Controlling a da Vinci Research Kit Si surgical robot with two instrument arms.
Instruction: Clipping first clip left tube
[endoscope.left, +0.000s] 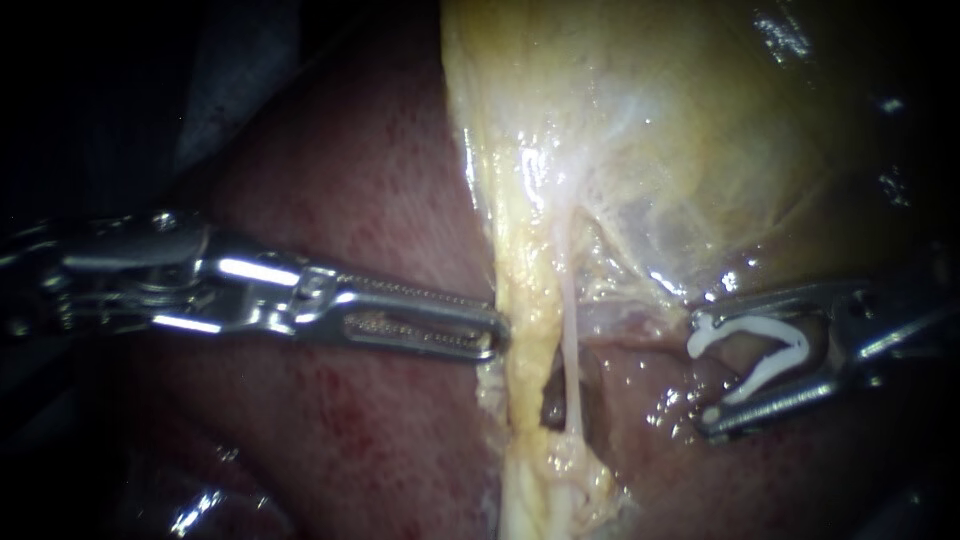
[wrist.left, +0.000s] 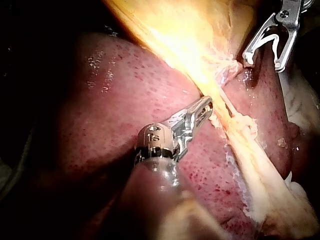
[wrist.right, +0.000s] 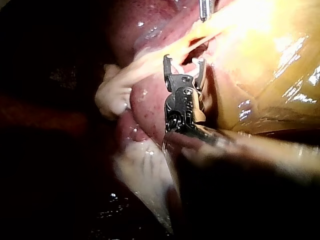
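Your left instrument (endoscope.left: 495, 335) comes in across the liver (endoscope.left: 350, 180). Its jaws are closed at the tip on the outer edge of the broad yellow band (endoscope.left: 520, 300) that hangs down from the gallbladder (endoscope.left: 700, 130). The left wrist view confirms this: the left instrument (wrist.left: 204, 106) has its jaws closed on the fringe of the band.

Your right instrument (endoscope.left: 700, 375) has its jaws wide apart. A white clip (endoscope.left: 755, 324) sits between them, one leg lying along each jaw and its open mouth facing the band.

The thin pale tube (endoscope.left: 570, 350) runs just beside the yellow band, on the side towards your right instrument, over a dark gap in the tissue. The clip is clear of the tube and touches neither it nor the band. You cannot tell from these views which strand is the left tube.
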